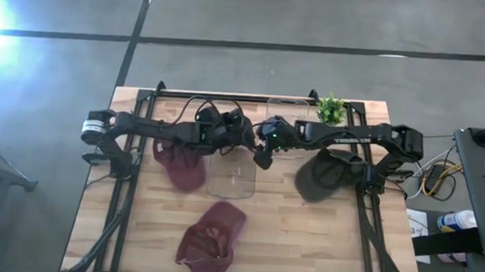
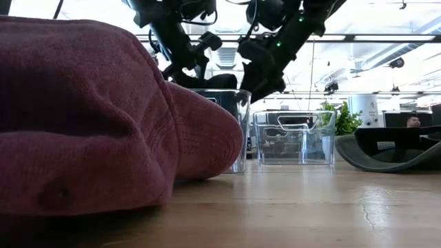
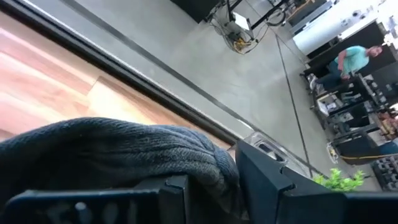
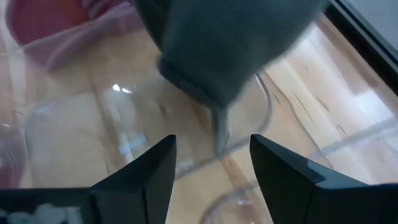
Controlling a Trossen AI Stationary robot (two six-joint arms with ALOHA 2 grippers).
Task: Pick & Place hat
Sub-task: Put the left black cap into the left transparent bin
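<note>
A dark grey knit hat (image 3: 118, 146) is in my left gripper (image 3: 211, 171), which is shut on it above the table's middle (image 1: 244, 136). The hat (image 4: 230, 43) hangs over a clear bin (image 1: 231, 179). My right gripper (image 4: 211, 155) is open just right of the hat and lower than it, over the same bin (image 4: 74, 137), with nothing between its fingers. In the high view it shows at mid-table (image 1: 262, 160). My left gripper pinches a bunched fold of the grey hat's ribbed knit (image 3: 205, 158) between its two fingers. It comes from the table's left, slanting a little downward. The hat is lifted clear and hangs below the fingers over the clear bin.
A maroon hat (image 1: 181, 168) lies left of the bin. A maroon cap (image 1: 211, 235) is near the front edge and a dark olive cap (image 1: 323, 176) on the right. A second clear bin (image 1: 288, 113) and a small plant (image 1: 330, 108) stand at the back.
</note>
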